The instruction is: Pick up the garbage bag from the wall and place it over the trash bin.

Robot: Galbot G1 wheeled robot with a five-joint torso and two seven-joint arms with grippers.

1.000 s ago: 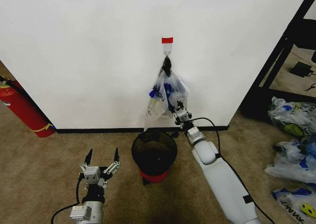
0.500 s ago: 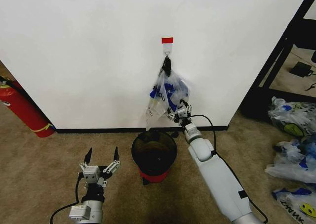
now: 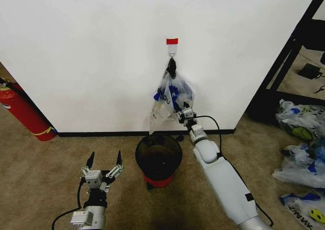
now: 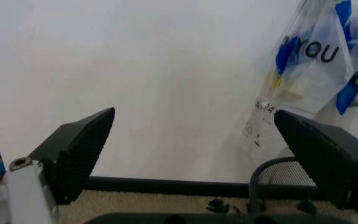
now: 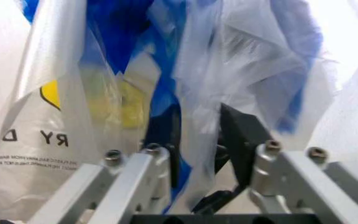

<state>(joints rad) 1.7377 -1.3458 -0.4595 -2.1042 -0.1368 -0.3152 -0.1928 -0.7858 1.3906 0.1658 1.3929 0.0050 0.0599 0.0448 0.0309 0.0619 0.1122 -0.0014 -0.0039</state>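
The garbage bag point(image 3: 171, 94) hangs in a clipped bundle of like bags from a small hook point(image 3: 172, 51) under a red tape strip on the white wall point(image 3: 91, 52). My right gripper point(image 3: 183, 111) is at the bundle's lower right. In the right wrist view its fingers point(image 5: 238, 135) pinch a fold of see-through plastic point(image 5: 197, 102). The black trash bin point(image 3: 158, 156) with a red base stands on the carpet right below. My left gripper point(image 3: 105, 163) waits open, low and left of the bin, fingertips up. In its wrist view the bag point(image 4: 313, 56) shows beyond the open pads point(image 4: 82, 144).
A red fire extinguisher point(image 3: 23, 110) leans at the left by the black baseboard point(image 3: 101, 134). A black shelf frame point(image 3: 294, 52) stands at the right, with a pile of like bags point(image 3: 302, 149) on the carpet beside it.
My right gripper has moved a little up and in toward the bundle. The bags' lower edge has shifted slightly. The left arm has not moved.
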